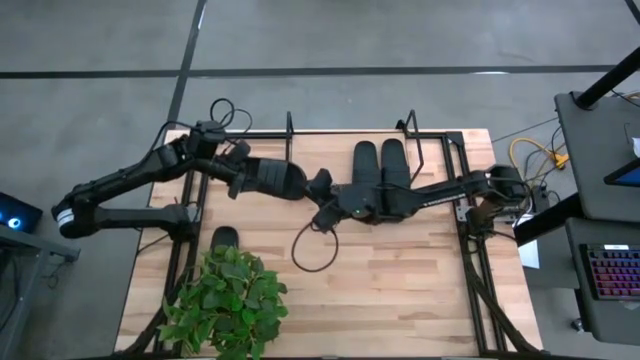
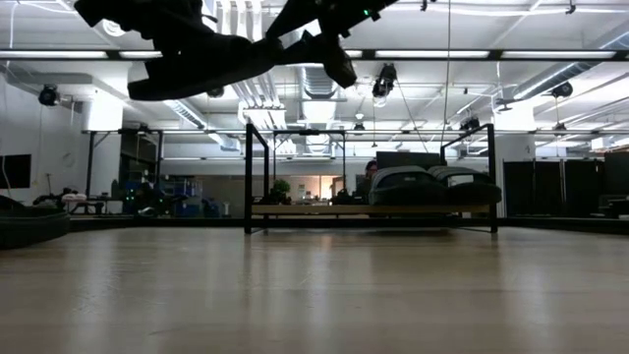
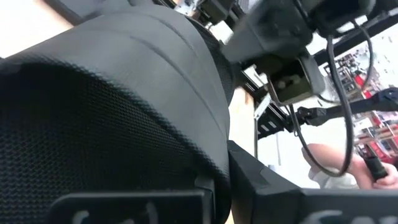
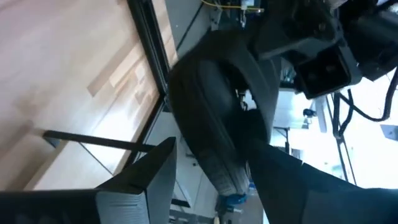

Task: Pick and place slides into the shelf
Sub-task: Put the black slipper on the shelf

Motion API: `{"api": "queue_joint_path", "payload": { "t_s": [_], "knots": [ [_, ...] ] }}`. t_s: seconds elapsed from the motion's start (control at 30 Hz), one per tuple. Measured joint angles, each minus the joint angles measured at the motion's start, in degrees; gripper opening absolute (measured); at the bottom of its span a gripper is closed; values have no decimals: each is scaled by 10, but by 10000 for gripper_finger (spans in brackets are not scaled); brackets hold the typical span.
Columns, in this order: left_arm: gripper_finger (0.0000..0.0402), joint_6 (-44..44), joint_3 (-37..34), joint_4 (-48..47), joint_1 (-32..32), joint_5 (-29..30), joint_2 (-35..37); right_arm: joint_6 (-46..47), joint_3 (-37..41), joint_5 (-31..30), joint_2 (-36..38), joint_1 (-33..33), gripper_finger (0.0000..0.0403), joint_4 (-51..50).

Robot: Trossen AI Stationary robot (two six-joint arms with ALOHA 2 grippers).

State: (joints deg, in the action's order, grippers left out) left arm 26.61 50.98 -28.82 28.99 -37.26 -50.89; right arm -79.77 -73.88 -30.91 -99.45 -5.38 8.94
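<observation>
The shelf [image 1: 440, 140] is standing along the table's [image 1: 400, 290] far edge, already carrying two slides [image 1: 380, 163] side by side. The left gripper [image 1: 240, 175] is holding a third slide [image 1: 272, 177] aloft, clenched on it, apparently offering it mid-air for a handover. The right gripper [image 1: 322, 190] is meeting its toe end with fingers spread, not yet clamped. A fourth slide [image 1: 225, 238] is lying near the table's left edge beside the potted plant [image 1: 225, 305]. No readable writing anywhere.
</observation>
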Motion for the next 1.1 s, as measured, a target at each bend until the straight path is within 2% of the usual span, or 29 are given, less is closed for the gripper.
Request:
{"api": "queue_joint_path", "payload": {
  "t_s": [0.23,0.43,0.53,0.6,0.7,0.87,1.1],
  "knots": [
    [0,1,0,54,-22,-23,-1,3,-18,55,0,20,187,-36],
    [0,-5,0,59,-30,-27,-1,16,-19,58,1,22,179,-36],
    [0,-29,0,59,-30,-27,-1,32,-19,58,1,22,146,-34],
    [4,-42,0,67,-31,-30,-1,36,-19,58,1,22,104,-36],
    [17,-61,0,89,-31,-36,0,35,-18,59,1,22,35,-40],
    [46,-153,0,108,-31,-40,4,84,-17,60,9,23,34,-41],
    [118,-254,9,119,-31,-38,26,183,16,63,74,24,34,-76]
  ]
}}
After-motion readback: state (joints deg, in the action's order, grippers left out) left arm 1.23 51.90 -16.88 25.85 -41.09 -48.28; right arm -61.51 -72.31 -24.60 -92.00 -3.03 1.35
